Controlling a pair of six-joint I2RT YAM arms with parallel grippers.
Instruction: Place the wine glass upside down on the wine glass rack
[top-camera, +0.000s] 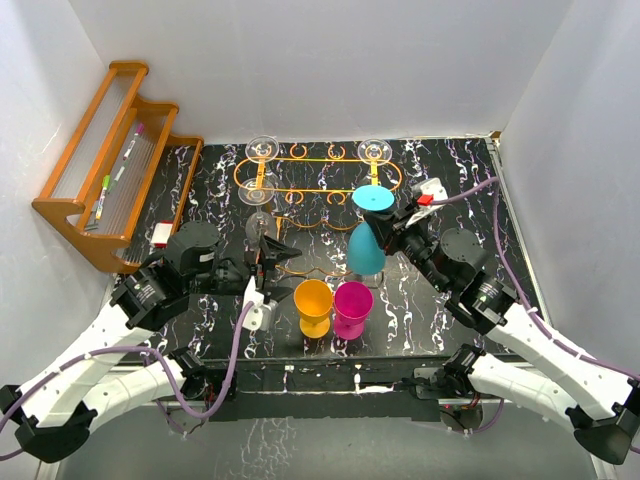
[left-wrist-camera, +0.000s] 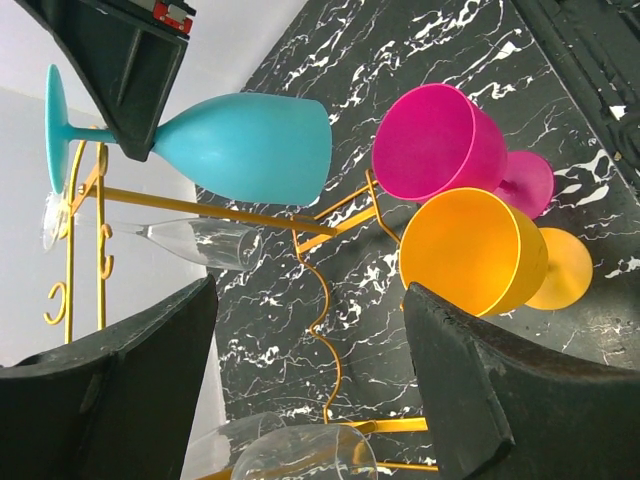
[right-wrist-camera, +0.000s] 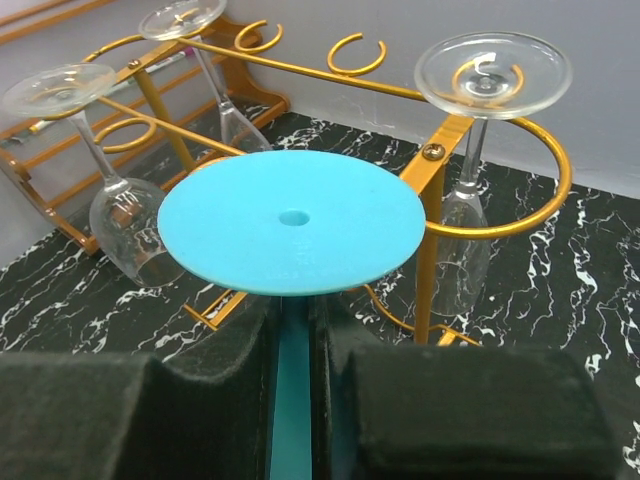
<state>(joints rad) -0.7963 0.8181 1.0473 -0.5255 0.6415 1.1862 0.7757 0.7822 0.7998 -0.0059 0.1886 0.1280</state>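
The right gripper (top-camera: 405, 226) (right-wrist-camera: 290, 335) is closed on the stem of the wine glass (top-camera: 367, 246) (right-wrist-camera: 292, 220) (left-wrist-camera: 245, 148), its two dark pads pressed to either side just under the foot. The glass is an opaque, matte turquoise piece, held upside down: its flat round foot, with a small dimple at the centre, faces up, and its tapered bowl hangs below with the mouth pointing down. It sits on the near side of the wine glass rack (top-camera: 320, 186) (right-wrist-camera: 440, 170) (left-wrist-camera: 320, 300), at the rack's right end, with the foot about level with the orange top frame. Whether it touches the wire cannot be told.

The left gripper (top-camera: 275, 252) (left-wrist-camera: 310, 295) is off the rack's near left end, jaws wide apart and holding nothing.

Three clear glasses (top-camera: 262, 148) (right-wrist-camera: 490, 75) hang inverted in the rack's ring slots. An orange goblet (top-camera: 313, 303) (left-wrist-camera: 475, 250) and a pink goblet (top-camera: 352, 305) (left-wrist-camera: 435, 140) stand upright, nearer than the rack and touching each other, on the black marbled table (top-camera: 400, 300).
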